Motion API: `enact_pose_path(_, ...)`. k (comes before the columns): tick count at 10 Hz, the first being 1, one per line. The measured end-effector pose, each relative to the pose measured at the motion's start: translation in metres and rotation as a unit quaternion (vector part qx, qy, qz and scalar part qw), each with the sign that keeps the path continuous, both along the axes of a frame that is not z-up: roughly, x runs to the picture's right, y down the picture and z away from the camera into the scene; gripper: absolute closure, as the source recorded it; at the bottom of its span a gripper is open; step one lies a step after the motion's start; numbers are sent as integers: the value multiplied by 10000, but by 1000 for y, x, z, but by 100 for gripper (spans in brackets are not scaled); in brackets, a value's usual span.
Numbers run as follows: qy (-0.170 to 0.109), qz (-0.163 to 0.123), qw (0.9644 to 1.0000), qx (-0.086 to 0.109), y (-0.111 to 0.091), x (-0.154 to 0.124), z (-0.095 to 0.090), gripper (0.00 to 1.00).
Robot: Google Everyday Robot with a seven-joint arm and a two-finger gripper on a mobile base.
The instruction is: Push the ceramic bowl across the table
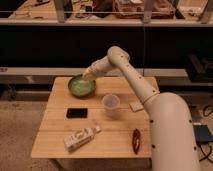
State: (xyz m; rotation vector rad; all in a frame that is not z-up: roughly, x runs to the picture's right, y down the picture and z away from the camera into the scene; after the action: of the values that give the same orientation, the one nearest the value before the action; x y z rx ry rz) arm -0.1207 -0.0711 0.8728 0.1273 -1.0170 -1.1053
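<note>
At the far right rim of the ceramic bowl [80, 87], my claw [89, 75] pointed down and to the left as the camera saw it. Its tip appeared right at the rim's edge. I could not tell whether it touched the bowl, nor whether the claw was open or closed. Behind it my arm [131, 75] rose to a bent elbow above the table's far edge. From there it sloped down to the right into my wide white body beside the table.

The bowl sat upright on the table [120, 137], in the far left part of the plank top, close to the far edge. It was green, with a paler inside.

Nearer the camera and to the right of the bowl, a translucent plastic cup [110, 104] stood upright around the middle of the top, apart from the bowl. A flat black rectangle [77, 113] lay left of the cup, in front of the bowl. A small tan piece [135, 106] lay right of the cup, close under my arm. Toward the near edge a pale carton [80, 139] lay on its side, and a slender red thing [136, 140] lay just beside my body.
</note>
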Motion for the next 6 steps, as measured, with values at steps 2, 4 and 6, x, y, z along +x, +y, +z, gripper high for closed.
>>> enact_pose_path(2,270,-394,9989,5,6,-11,31,100)
enact_pose_path(4,650,-493,9966,137,0,-6,62,100)
enact_pose_path(6,1094,-370,9924,432,-15,3,92,100)
